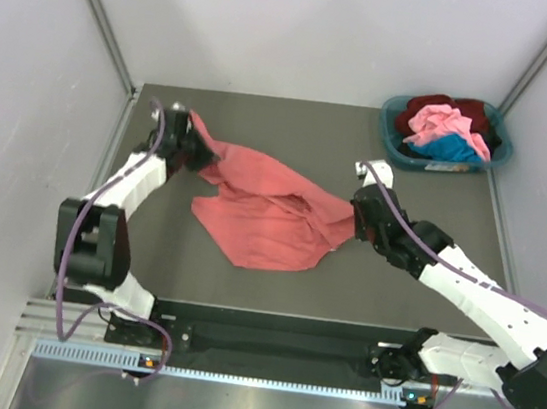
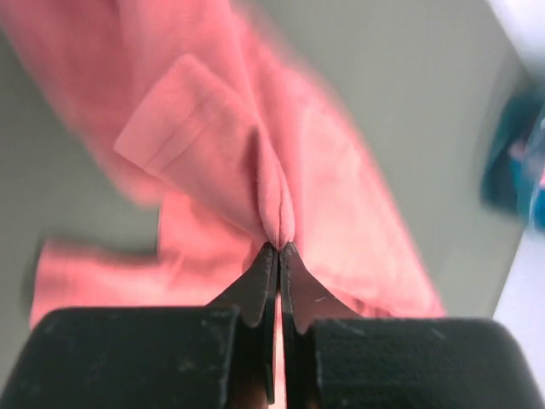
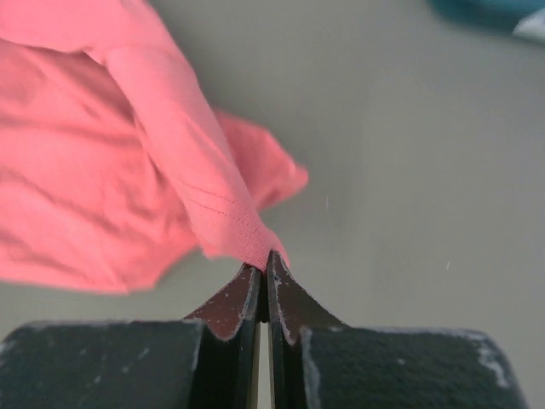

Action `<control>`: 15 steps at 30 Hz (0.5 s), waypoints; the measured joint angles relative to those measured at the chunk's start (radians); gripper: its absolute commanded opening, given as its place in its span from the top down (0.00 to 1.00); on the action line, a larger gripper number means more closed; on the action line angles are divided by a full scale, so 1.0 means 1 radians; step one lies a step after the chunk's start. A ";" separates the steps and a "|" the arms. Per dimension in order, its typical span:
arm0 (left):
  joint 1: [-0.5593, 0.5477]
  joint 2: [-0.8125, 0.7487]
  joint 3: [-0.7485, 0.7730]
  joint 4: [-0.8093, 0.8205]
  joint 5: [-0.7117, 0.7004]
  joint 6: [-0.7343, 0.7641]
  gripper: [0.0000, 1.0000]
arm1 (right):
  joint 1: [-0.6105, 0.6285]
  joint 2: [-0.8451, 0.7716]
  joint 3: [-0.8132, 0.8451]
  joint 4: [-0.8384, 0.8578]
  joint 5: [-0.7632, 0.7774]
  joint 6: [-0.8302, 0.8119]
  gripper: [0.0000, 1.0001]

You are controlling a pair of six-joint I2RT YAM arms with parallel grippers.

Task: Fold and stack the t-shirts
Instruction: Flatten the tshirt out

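Firmly pinched salmon-red t-shirt (image 1: 267, 214), left end effector (image 2: 278, 248), right end effector (image 3: 262, 261)

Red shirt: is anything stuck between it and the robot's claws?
No, nothing is in between. The left claw is shut on a fold of the red shirt, and the right claw is shut on its edge. The basket sits apart in the far right corner.

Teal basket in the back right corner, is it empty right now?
No, the teal basket holds a heap of t-shirts in pink, dark maroon and blue.
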 measured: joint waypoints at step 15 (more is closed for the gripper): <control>0.103 -0.227 -0.415 -0.077 -0.035 -0.053 0.51 | 0.014 -0.124 -0.140 -0.130 -0.155 0.102 1.00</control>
